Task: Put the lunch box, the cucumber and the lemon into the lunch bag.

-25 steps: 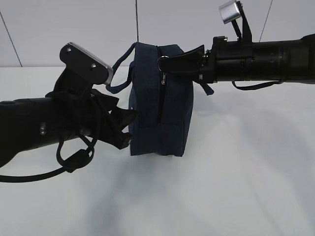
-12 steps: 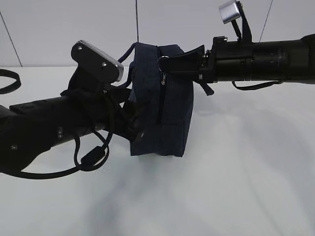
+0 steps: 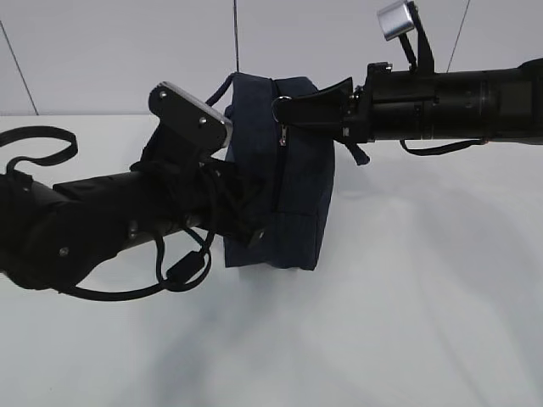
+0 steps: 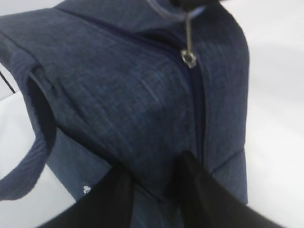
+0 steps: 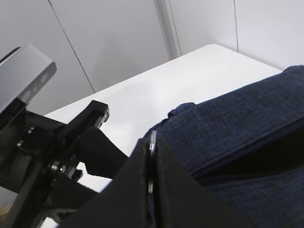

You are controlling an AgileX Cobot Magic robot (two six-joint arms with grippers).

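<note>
While the right gripper (image 5: 151,164) stays pinched on the ring pull (image 3: 278,108), the left gripper (image 4: 153,183) clamps the lunch bag (image 3: 297,195) low, steadying it for unzipping.

lunch bag (image 3: 297,195): dark navy, kinda heathered denim-ish weave, tiny white logo low on side. zipper pull (image 4: 188,58) silver. both arms black, grey camera blocks on top. surface (image 3: 424,322) plain white, wall pale grey panels.

Even bright light; soft shadows on table (image 3: 407,322); left wrist view blurred, near fingers (image 4: 118,199) unfocused.
</note>
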